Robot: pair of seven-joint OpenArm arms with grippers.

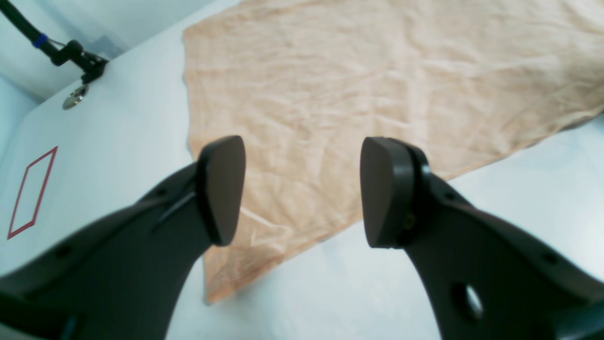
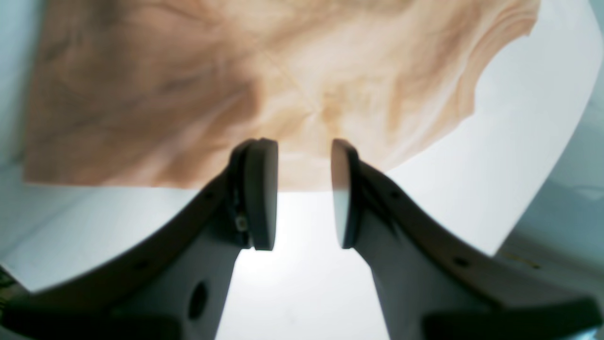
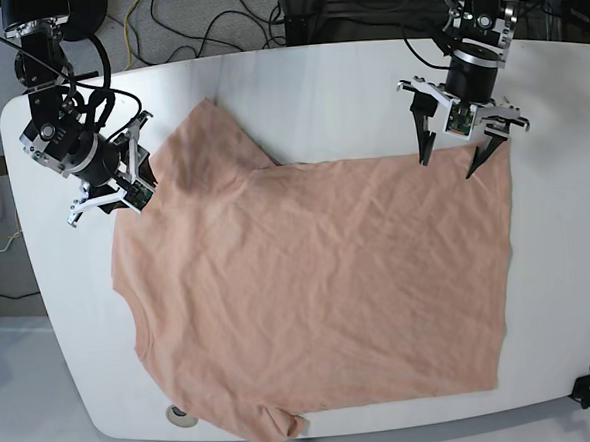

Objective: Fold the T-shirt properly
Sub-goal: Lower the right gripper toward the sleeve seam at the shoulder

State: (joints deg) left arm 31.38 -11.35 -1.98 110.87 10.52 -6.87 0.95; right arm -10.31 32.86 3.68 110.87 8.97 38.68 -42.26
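The wrinkled peach-pink cotton T-shirt lies spread flat across the white table. The left gripper hangs with jaws spread over its far hem corner; the right gripper, jaws parted, hovers at a sleeve edge.

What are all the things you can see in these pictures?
T-shirt: one, peach-pink, spread flat over most of the table, wrinkled.
Table: one, white, under everything.
Red outline: one, red rectangle marked on the table near its edge, seen from the left wrist.
Round metal fittings: two, silver, one at the table's near edge by the shirt, one at the near right corner.
Cables: several, dark and yellow, on the floor beyond the table.
Left gripper: one, black and silver, open above the shirt's bottom corner.
Right gripper: one, black and silver, open at the shirt's shoulder edge by the sleeve.
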